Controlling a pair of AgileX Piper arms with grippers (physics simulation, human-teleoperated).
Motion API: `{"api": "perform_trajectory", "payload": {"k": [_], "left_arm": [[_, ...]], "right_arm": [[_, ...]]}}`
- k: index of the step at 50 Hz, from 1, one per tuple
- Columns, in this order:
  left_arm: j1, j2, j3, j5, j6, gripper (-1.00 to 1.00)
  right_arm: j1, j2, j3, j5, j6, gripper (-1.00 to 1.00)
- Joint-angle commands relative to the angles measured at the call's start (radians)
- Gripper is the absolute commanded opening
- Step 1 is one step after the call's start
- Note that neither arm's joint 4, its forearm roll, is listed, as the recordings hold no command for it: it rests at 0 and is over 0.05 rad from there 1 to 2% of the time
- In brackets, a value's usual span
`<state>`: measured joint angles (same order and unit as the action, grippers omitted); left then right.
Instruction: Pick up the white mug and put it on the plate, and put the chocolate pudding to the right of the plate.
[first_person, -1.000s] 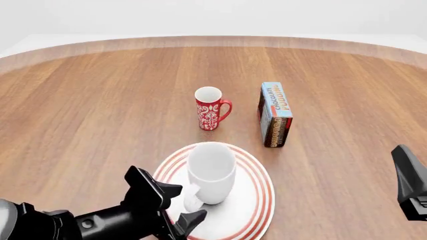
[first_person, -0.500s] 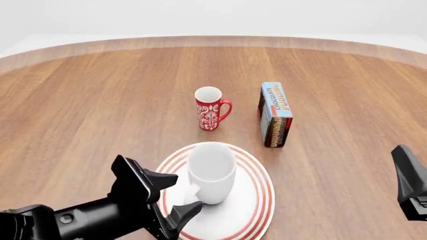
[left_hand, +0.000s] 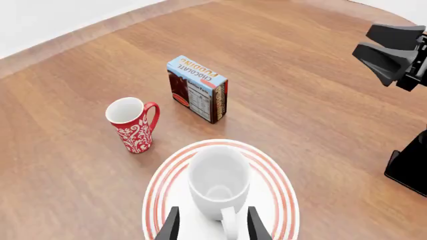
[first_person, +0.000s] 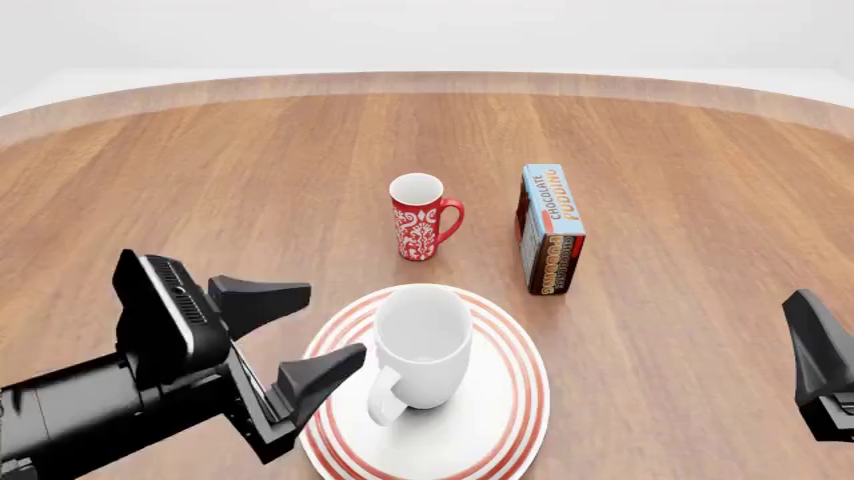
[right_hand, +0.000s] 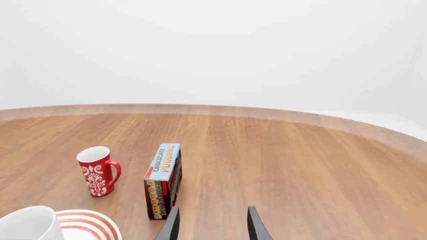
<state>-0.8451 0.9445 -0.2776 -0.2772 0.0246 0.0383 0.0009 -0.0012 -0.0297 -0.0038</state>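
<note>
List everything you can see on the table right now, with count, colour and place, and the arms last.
Glossy white mug: one, all white, upright on the plate, handle toward the camera.
Round plate with red rings: one, white and red, near the table's front edge, centre.
Red mug with white ornament: one, upright, behind the plate.
Chocolate pudding carton: one, light blue face, dark brown sides, standing right of the red mug, behind the plate's right side.
Wooden table: one, brown.
Left end effector: black, open, left of the plate, empty.
Right end effector: black, open, empty, far right.
</note>
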Motion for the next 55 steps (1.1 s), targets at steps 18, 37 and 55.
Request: {"api": "perform_trajectory", "payload": {"k": [18,37,55], "left_arm": [[0.300,-0.501,-0.065,0.288,0.112,1.00],[0.616,-0.701,0.038,0.244,0.071,1.00],[0.773,-0.740,0.190,0.110,0.029,1.00]], "right_arm": [[0.010,0.000,-0.002,-0.002,-0.014,1.00],[0.009,-0.001,-0.002,-0.002,-0.016,1.00],[0.009,-0.001,-0.002,-0.003,-0.017,1.00]]}}
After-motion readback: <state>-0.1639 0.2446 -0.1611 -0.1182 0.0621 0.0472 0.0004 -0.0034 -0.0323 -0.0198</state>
